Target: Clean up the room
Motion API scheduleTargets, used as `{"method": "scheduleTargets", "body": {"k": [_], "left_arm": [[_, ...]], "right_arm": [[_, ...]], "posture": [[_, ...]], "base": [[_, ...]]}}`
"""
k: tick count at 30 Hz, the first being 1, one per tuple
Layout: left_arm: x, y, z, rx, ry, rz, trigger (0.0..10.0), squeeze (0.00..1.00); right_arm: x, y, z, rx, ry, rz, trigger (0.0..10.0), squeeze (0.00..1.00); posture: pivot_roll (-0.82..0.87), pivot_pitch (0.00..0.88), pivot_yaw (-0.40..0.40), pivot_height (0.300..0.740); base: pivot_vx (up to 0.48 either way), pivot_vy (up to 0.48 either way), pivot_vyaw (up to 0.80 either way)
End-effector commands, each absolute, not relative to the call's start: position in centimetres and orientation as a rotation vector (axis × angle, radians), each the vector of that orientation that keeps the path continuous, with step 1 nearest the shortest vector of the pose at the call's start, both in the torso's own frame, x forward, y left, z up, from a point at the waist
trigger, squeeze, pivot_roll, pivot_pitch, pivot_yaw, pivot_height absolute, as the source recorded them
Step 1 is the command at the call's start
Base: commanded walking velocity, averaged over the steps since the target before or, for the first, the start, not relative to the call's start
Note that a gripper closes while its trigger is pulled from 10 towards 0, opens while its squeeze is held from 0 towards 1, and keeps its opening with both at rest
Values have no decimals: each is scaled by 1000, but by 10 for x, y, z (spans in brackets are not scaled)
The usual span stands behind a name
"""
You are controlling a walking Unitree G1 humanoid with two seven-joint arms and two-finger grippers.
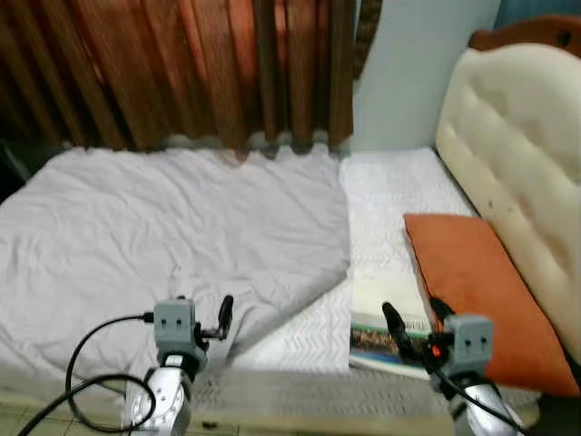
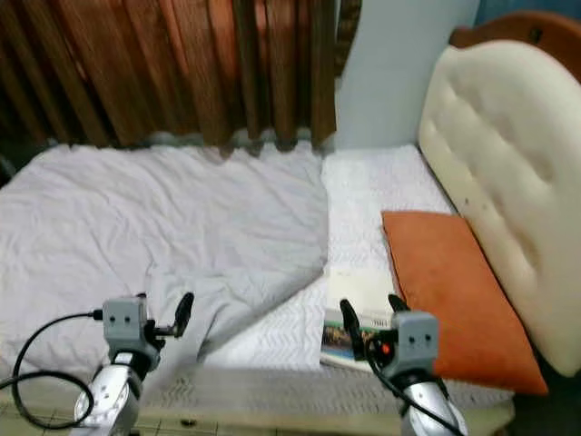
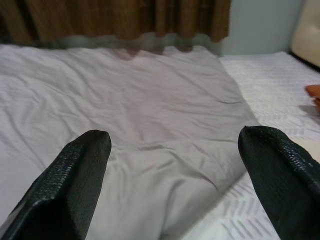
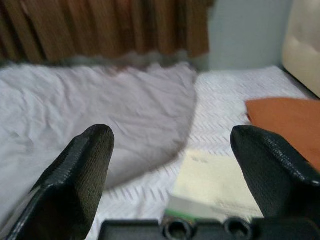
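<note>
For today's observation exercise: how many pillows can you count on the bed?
1. The orange pillow lies on the white bedspread against the cream headboard, beside a book. More could be hidden under the grey sheet.

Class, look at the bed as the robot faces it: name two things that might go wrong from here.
1. The book lies at the bed's near edge beside the orange pillow; the open right tool above it might nudge it off.
2. The open left tool hovers over the loose grey sheet, which may bunch when pulled.
</note>
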State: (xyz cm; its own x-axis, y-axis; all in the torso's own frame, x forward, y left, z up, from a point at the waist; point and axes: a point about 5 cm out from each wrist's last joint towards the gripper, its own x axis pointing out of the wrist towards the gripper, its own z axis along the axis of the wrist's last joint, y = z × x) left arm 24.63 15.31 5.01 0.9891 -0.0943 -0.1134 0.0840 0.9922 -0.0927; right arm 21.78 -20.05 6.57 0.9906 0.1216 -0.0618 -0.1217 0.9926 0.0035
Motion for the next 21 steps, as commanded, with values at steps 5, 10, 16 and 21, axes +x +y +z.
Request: {"method": "scheduleTargets", "body": {"k": [5, 10, 16, 21], "left_arm": [[253, 150, 52, -78, 116, -144, 10000, 0], [253, 155, 51, -85, 127, -132, 10000, 0], [248, 155, 49, -96, 140, -133, 10000, 0], [254, 156, 51, -76, 135, -146, 10000, 0]], "right_arm": [[225, -201, 63, -18, 84, 152, 10000, 0], [226, -200, 61, -16, 90, 153, 10000, 0], [226, -198, 57, 17, 98, 157, 10000, 0], [230, -195, 56, 33, 97, 171, 10000, 0]], "posture": [[-142, 30, 12, 740], [-131, 31, 14, 740], [-120, 27, 26, 740], [-116, 18, 31, 740]], "base": [[0, 474, 0], [0, 479, 0], [0, 480, 0], [0, 480, 0]]}}
